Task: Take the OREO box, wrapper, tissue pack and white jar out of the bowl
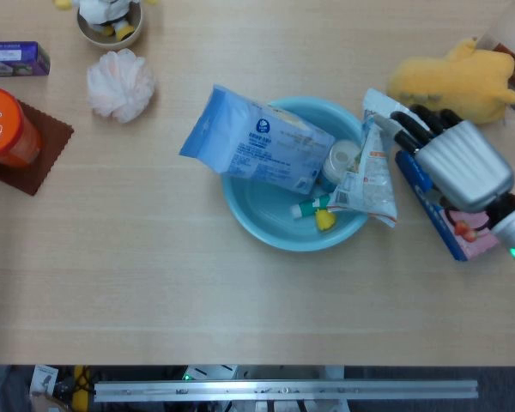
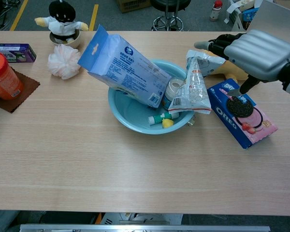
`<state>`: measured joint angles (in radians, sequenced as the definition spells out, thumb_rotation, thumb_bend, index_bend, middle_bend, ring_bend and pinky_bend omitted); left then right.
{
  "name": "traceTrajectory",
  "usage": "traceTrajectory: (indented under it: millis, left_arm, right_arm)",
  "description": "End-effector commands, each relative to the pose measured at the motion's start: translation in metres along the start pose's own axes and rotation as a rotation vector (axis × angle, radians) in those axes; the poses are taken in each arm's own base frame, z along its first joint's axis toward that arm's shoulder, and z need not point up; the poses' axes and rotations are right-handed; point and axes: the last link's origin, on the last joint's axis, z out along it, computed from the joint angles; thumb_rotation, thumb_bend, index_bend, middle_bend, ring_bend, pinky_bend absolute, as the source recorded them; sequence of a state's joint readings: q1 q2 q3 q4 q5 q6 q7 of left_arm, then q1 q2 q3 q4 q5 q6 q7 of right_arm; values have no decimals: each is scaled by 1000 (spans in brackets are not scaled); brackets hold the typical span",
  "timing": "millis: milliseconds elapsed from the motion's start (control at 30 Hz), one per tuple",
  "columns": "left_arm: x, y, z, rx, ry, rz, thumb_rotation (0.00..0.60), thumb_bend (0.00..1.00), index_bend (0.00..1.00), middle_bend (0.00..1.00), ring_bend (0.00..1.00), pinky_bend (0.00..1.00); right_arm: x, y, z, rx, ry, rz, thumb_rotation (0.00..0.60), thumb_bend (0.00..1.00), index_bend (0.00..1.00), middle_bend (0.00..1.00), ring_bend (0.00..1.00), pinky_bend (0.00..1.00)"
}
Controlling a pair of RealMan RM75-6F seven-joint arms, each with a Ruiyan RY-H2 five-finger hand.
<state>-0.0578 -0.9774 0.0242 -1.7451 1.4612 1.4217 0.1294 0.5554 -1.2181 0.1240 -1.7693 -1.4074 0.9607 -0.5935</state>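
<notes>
The light blue bowl (image 1: 262, 215) (image 2: 128, 113) sits mid-table. A blue tissue pack (image 1: 257, 142) (image 2: 125, 65) leans over its left rim. The white jar (image 1: 342, 160) (image 2: 173, 89) stands inside at the right, and the crinkled wrapper (image 1: 373, 167) (image 2: 192, 87) leans on the right rim. The OREO box (image 1: 455, 236) (image 2: 240, 112) lies flat on the table right of the bowl. My right hand (image 1: 451, 154) (image 2: 251, 50) hovers above the box with fingers spread toward the wrapper's top, holding nothing. My left hand is out of sight.
A green and white tube (image 1: 313, 209) and a small yellow object lie in the bowl. A yellow plush (image 1: 459, 77) sits behind the right hand. At the far left are an orange can (image 1: 4, 124) on a brown mat, a pink puff (image 1: 120, 83), a purple box (image 1: 13, 58) and a panda figure (image 1: 110, 17).
</notes>
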Motion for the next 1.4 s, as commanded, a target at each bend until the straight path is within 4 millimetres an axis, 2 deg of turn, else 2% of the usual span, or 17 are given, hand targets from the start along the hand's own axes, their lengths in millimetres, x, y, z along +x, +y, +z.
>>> traceTrajectory:
  millis: [33, 300, 433, 567, 667, 767, 833, 1000, 1267, 1400]
  left_arm:
    - [1, -2, -1, 3, 0, -3, 600, 358, 169, 228, 208, 163]
    - [1, -4, -2, 8, 1, -5, 600, 358, 169, 228, 209, 163]
    - [1, -5, -2, 9, 0, -4, 600, 358, 169, 228, 208, 163]
    - [2, -6, -2, 7, 1, -6, 600, 358, 169, 228, 209, 163]
    - [2, -6, -2, 6, 4, -8, 600, 358, 169, 228, 209, 163]
    - [2, -7, -2, 7, 6, -8, 600, 358, 169, 228, 209, 163]
    - [2, -7, -1, 7, 3, -8, 600, 358, 169, 228, 209, 163]
    - [1, -7, -1, 6, 1, -8, 600, 358, 169, 228, 209, 163]
    - [2, -4, -1, -4, 3, -6, 600, 358, 169, 229, 209, 163]
    - [3, -3, -1, -11, 6, -5, 600, 358, 170, 229, 209, 163]
  right_arm:
    - [1, -9, 18, 21, -21, -25, 600, 0, 0, 158, 133, 300]
    - [-4, -21, 46, 29, -91, -84, 600, 0, 0, 158, 126, 278]
    - [-9, -26, 55, 22, -119, -94, 600, 0, 26, 197, 130, 278]
    - [-15, -30, 63, 8, -133, -85, 600, 0, 147, 279, 182, 281]
    - [-17, -31, 66, -4, -120, -80, 600, 0, 285, 346, 257, 333]
    - [-18, -31, 68, -12, -94, -87, 600, 50, 419, 426, 361, 474]
    - [-18, -30, 67, -14, -80, -81, 600, 106, 506, 485, 448, 602]
    - [-14, -18, 54, -35, -49, -54, 600, 117, 586, 550, 557, 717]
    - [-4, 19, 14, -112, -16, -12, 600, 116, 602, 565, 587, 748]
    - [-6, 40, -6, -155, -18, -29, 600, 117, 603, 567, 587, 748]
